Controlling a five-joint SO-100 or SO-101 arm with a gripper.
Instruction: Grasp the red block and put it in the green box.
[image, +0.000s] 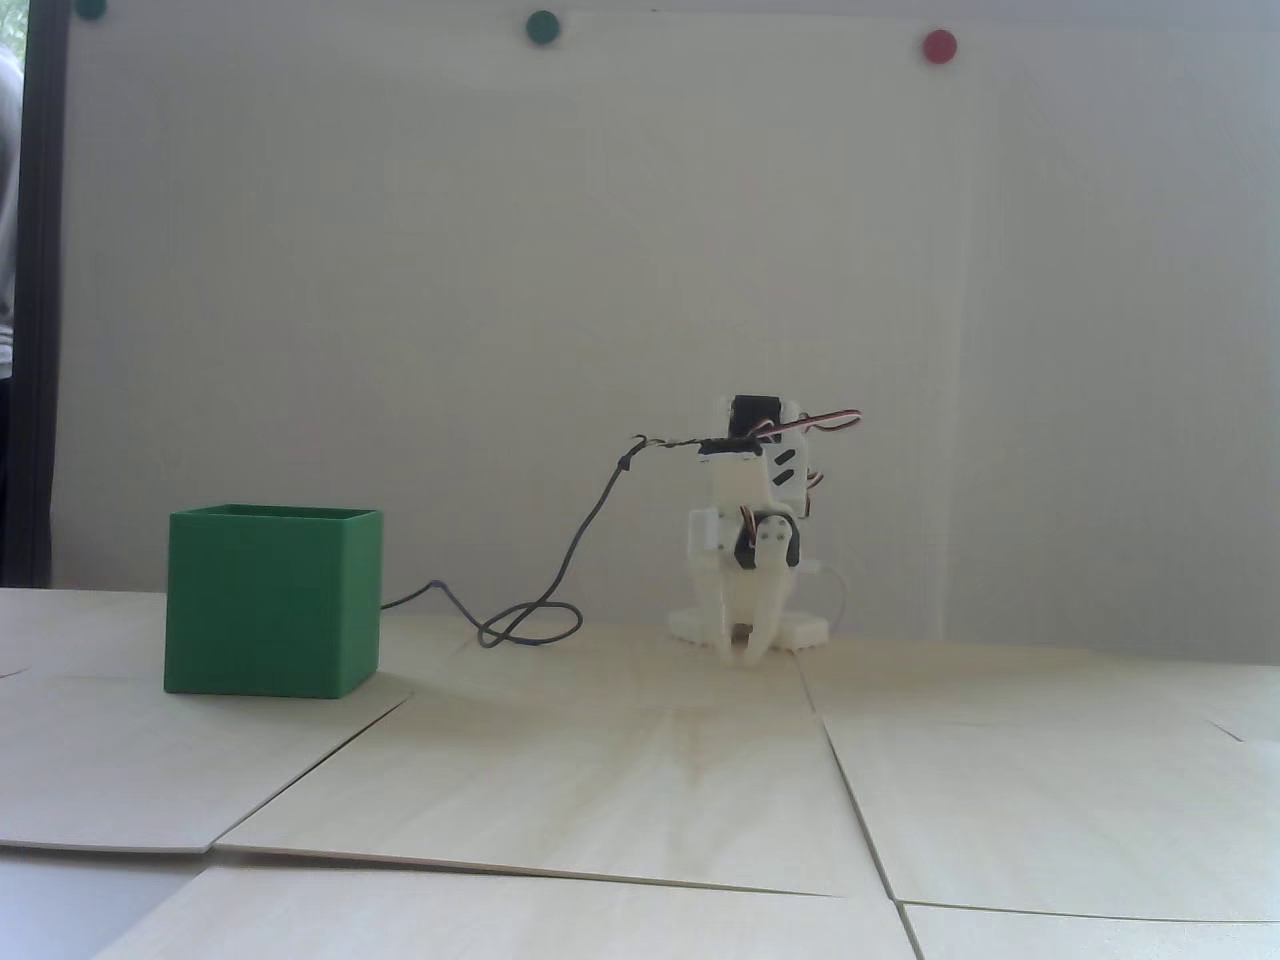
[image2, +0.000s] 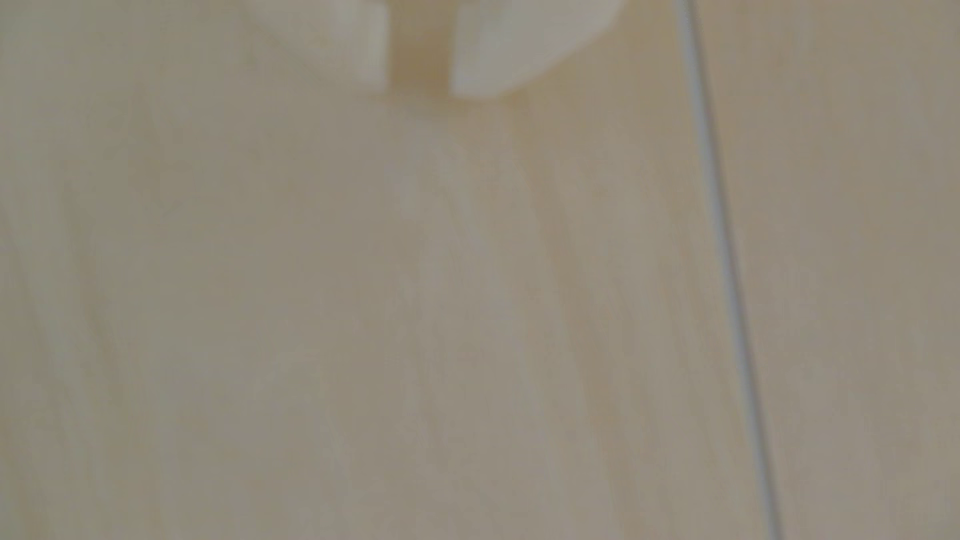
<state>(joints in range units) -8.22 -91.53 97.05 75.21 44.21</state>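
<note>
Standing well left of the fingers (image: 745, 650): green box (image: 270, 605).

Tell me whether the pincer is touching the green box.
Apart. The fixed view shows the pincer down at the tabletop by the arm's base, with open table and a looped cable between it and the green box.

Wood panels (image: 620, 790), wall dots (image: 940, 46).
</note>
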